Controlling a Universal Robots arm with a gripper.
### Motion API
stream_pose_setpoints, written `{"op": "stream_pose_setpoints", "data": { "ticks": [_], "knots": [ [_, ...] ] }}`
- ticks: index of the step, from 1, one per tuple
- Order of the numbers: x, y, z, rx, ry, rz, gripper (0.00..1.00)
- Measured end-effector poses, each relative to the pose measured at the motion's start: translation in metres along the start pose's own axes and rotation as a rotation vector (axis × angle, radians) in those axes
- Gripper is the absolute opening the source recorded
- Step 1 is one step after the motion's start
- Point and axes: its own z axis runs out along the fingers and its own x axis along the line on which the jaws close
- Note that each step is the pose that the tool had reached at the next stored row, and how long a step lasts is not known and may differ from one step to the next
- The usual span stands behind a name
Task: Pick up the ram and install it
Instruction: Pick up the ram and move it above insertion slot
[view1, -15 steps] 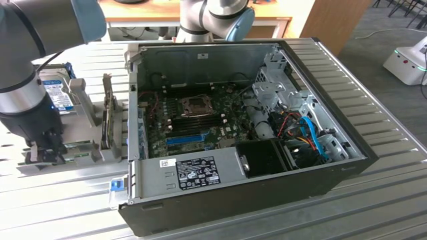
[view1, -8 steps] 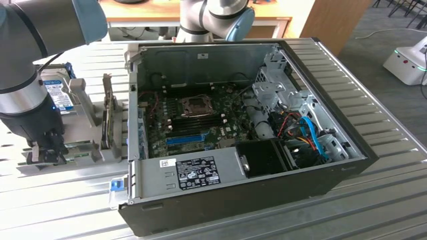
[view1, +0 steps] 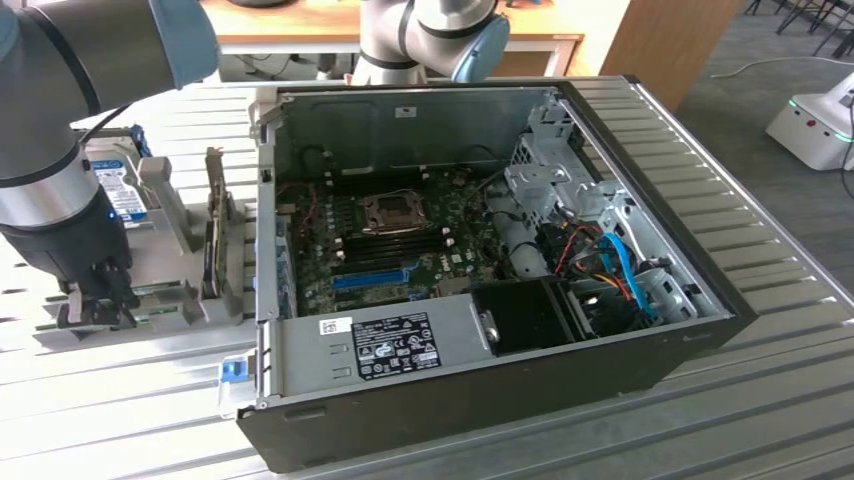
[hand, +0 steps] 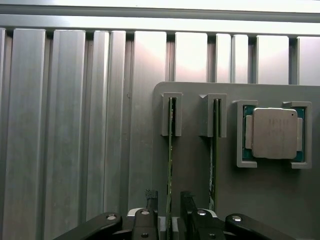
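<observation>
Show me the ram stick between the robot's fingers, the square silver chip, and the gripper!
ram stick (hand: 170, 150), wrist view, its thin green edge.
processor chip (hand: 274, 132), wrist view, middle of its metal lid.
gripper (hand: 169, 199), wrist view, midway between its fingertips.

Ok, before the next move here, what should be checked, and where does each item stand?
1. Gripper jaws open: ok.
2. Ram runs between the fingers: ok.
3. Fingers clear of the ram on both sides: ok, a narrow gap shows on each side.
4. Second stick outside the fingers: ok.
5. Ram standing on edge in the holder: ok.
6. Memory slots free to take it: cannot tell.
</observation>
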Motion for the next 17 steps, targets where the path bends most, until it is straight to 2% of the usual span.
{"op": "stream_pose_setpoints", "data": {
  "ticks": [17],
  "knots": [
    [0.0, 0.0001, -0.002, 0.0001, -0.0001, 0.0, 0.32]
  ]
}}
